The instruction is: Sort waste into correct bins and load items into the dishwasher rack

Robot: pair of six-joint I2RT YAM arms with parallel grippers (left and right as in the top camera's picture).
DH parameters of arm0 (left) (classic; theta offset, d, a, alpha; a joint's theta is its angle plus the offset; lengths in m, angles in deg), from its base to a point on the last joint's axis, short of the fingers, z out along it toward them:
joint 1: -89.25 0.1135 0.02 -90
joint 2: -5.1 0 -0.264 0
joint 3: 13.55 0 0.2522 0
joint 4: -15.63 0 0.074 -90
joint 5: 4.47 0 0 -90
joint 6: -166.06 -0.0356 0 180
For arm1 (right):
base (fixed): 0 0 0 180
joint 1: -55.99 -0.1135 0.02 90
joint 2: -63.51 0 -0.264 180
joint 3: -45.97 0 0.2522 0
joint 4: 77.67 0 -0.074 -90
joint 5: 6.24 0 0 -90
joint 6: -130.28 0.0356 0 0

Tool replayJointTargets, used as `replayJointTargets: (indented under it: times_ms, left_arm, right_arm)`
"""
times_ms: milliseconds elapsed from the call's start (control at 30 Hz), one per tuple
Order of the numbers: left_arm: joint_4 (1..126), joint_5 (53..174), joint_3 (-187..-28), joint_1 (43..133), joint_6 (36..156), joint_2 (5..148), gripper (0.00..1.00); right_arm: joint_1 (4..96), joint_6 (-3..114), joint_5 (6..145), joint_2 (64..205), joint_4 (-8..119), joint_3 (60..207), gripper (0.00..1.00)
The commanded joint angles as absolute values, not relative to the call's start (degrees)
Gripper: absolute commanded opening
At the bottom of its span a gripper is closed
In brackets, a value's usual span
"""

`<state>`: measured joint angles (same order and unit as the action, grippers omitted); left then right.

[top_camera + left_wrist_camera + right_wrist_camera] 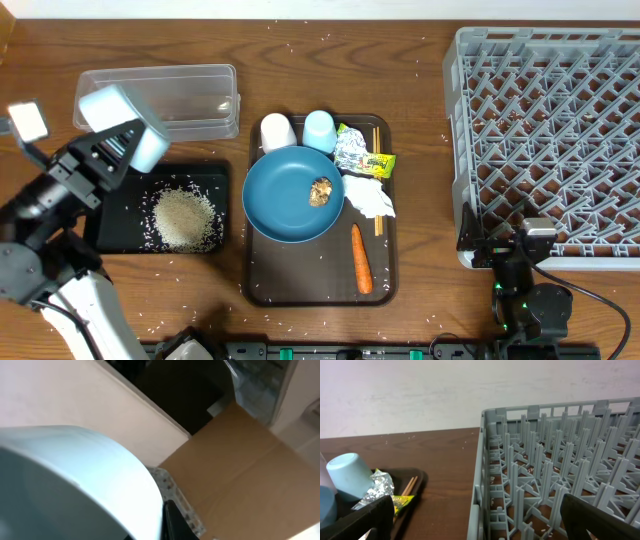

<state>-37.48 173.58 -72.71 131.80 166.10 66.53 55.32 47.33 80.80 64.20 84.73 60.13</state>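
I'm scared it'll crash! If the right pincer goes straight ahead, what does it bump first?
Probably the rack, at its near corner; the open right pincer points right at it.

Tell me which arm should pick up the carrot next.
Probably right: the right hand is open, empty and nearer the carrot; the left hand is shut on the white bowl.

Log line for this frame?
left claw: shut on small white bowl, held aloft | white rice grains: heaped in black tray | right claw: open, by dishwasher rack
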Motion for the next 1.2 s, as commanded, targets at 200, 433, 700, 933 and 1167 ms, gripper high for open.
replayJointTargets:
  times_ms: [200,433,700,933,1167]
  left_arm:
    - [-22.3,171.2,-73.3,132.9,153.7,79.1,0.06]
    - [-22.3,168.3,-73.3,132.9,151.9,82.3,0.06]
    - [-17.2,165.3,-73.3,132.9,143.4,83.4,0.06]
    - [-11.7,166.2,-73.3,132.8,143.9,83.4,0.06]
    - [-2.5,174.3,-73.3,132.4,131.2,83.4,0.06]
  right_arm:
    - [54.9,47.0,80.8,63.9,84.5,60.0,0.99]
    - [54.9,47.0,80.8,63.9,84.5,60.0,0.99]
    - [54.9,47.0,80.8,63.9,84.5,60.0,0.99]
    - [54.9,47.0,80.8,63.9,84.5,60.0,0.99]
    - [54.9,47.0,80.8,63.9,84.5,60.0,0.99]
